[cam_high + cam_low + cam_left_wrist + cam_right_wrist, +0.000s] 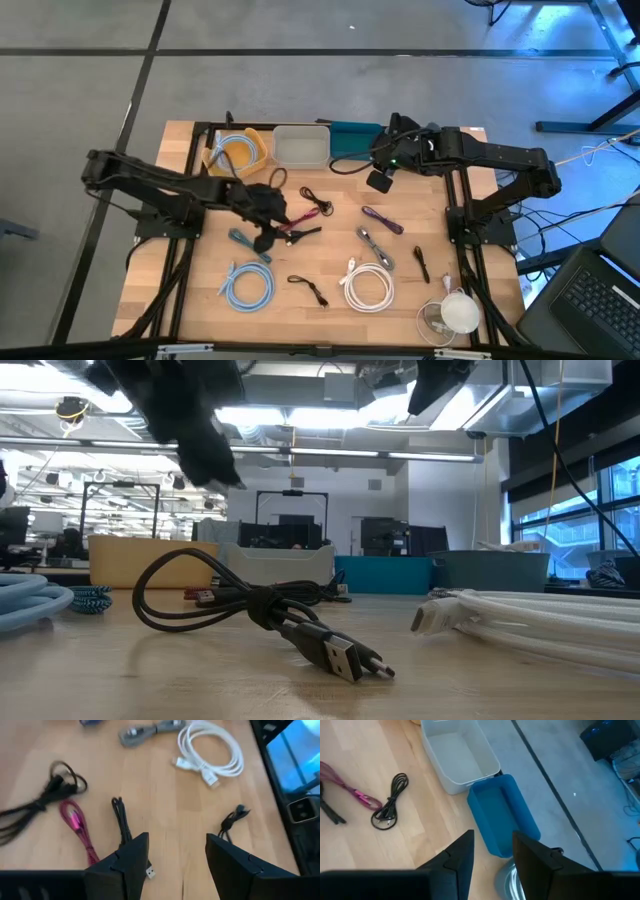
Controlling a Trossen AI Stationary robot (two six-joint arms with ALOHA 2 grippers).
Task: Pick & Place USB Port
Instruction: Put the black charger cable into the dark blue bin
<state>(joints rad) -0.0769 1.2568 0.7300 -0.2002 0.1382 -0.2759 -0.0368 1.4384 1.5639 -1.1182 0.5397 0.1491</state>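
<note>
Several cables lie loose on the wooden table. My left gripper (272, 222) is open and hovers mid-table; in its wrist view (177, 865) the fingers stand over bare wood, beside a black USB cable (121, 820) and a pink cable (77, 822). My right gripper (376, 174) is open and hovers high over the near end of the blue bin (502, 815), next to the white bin (460, 752). Both bins sit at the table's far edge. A black USB cable (270, 610) lies in the foreground of the low view.
A yellow bin (236, 150) holding a blue cable stands left of the white bin (300, 146). A white coil (368, 286), blue coil (248, 286), grey cable (375, 246), purple cable (382, 218) and small black cables lie scattered. A white round object (456, 312) sits near the right near corner.
</note>
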